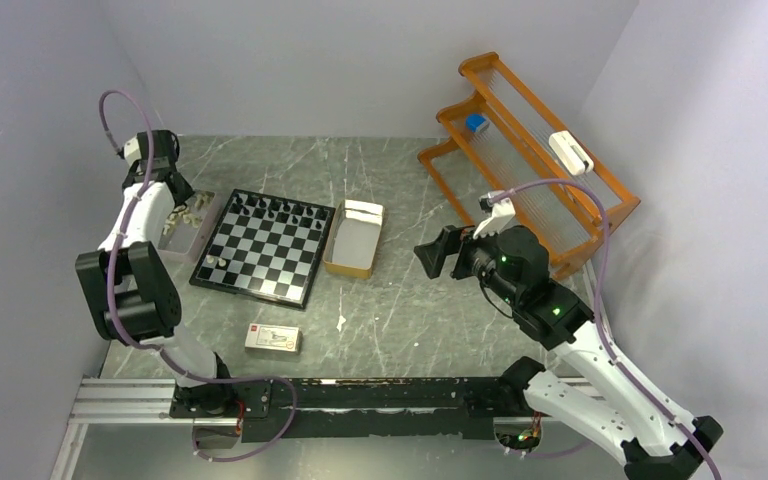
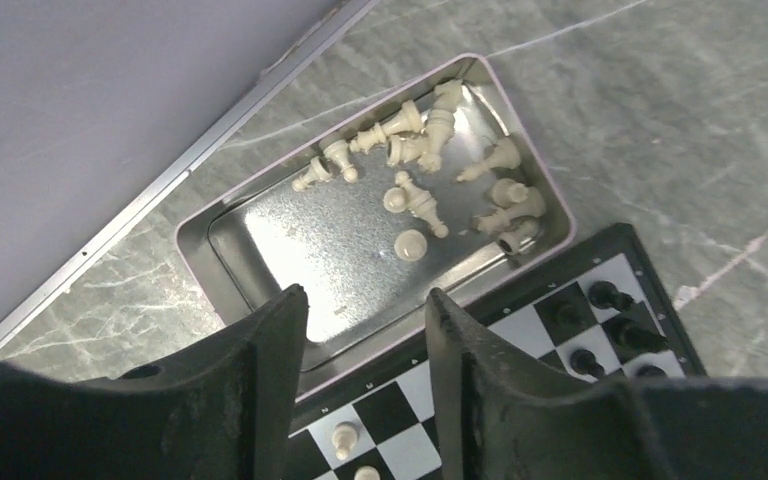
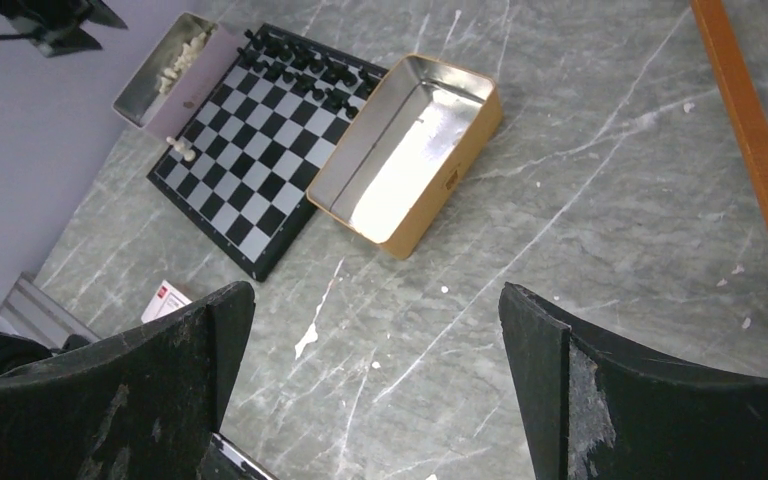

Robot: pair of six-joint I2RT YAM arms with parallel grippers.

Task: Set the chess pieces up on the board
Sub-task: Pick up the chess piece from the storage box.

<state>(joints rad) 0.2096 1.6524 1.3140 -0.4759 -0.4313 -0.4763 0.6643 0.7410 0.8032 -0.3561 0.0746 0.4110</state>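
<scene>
Hovering over the silver tin (image 2: 290,240) just beside the board's (image 1: 260,262) left edge, the left claw (image 2: 365,300) has its fingers parted with nothing between them. White pieces (image 2: 420,205) lie tumbled at the tin's far end. Black pieces (image 1: 280,212) line the board's far rows, and two more white ones stand at its near left corner. A tan box (image 1: 353,240) sits just right of the board, and a small carton (image 1: 272,339) lies in front of it. Well apart to the board's right, the right claw (image 3: 375,292) is spread wide and empty above the desk (image 1: 410,300).
</scene>
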